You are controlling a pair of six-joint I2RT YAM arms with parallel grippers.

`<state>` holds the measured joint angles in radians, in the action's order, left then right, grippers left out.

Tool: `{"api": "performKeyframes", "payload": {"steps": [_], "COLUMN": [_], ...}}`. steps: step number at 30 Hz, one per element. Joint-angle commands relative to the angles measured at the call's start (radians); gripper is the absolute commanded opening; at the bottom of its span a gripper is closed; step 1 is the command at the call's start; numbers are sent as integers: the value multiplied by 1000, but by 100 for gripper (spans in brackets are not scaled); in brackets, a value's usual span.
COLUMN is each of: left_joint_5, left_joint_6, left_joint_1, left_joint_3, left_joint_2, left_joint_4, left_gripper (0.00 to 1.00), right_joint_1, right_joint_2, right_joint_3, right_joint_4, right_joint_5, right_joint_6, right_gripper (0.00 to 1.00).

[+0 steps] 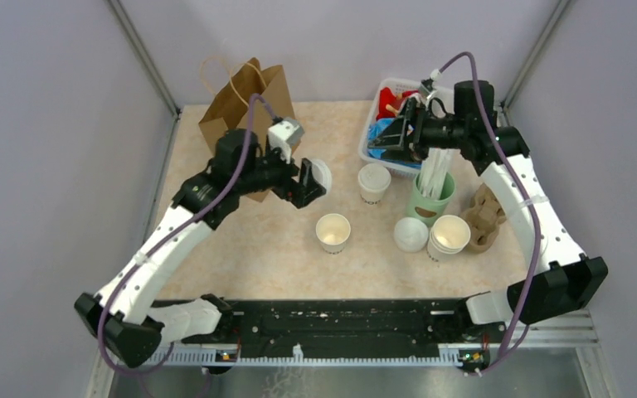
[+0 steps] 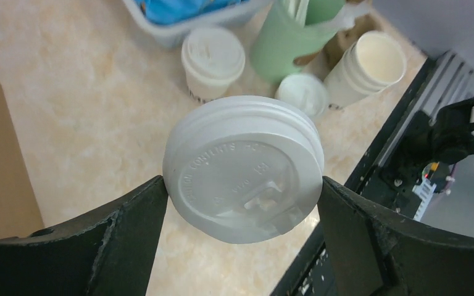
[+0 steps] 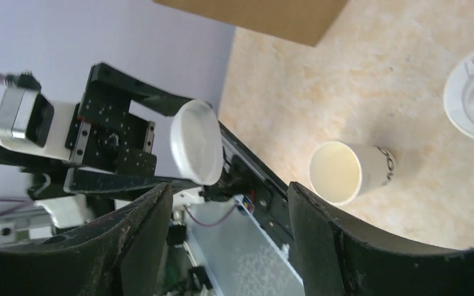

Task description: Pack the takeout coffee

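Reading "CONTENTS": embossed white lid (image 2: 244,169) in left hand (image 2: 242,188)

Lid (image 2: 244,176) white, raised lettering. Open cup (image 3: 373,169) white, cream inside, black lettering. Bench (image 1: 249,249) beige, marbled. Bag (image 1: 236,112) brown. Holder (image 1: 428,203) pale green.

I read this as robotics lab cell: plain lilac-grey wall panels (image 1: 41,124), silver metal corner posts (image 1: 145,56), beige stone-patterned tabletop (image 1: 249,257), black mounting rail (image 1: 340,319) along near edge.
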<state>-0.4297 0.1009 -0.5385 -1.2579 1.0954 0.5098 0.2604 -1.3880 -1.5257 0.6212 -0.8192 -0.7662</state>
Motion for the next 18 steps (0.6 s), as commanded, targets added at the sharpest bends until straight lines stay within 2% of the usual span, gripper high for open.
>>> {"api": "performKeyframes", "payload": {"steps": [1, 4, 8, 18], "left_joint_5": [269, 377, 421, 491], "left_joint_6": [29, 74, 109, 109], "left_joint_1": [-124, -202, -261, -345], "left_joint_3": [-97, -173, -248, -340], "left_joint_2": [150, 288, 413, 589], "left_joint_4": [241, 338, 389, 503], "left_gripper": [93, 93, 91, 91], "right_joint_1": [19, 19, 19, 16], "right_joint_2": [8, 8, -1, -4], "right_joint_3": [-20, 4, 6, -3], "right_joint_4": [252, 250, 273, 297], "right_joint_5": [108, 121, 136, 172], "right_joint_6": [234, 244, 278, 311], "right_gripper": [69, 69, 69, 69]}}
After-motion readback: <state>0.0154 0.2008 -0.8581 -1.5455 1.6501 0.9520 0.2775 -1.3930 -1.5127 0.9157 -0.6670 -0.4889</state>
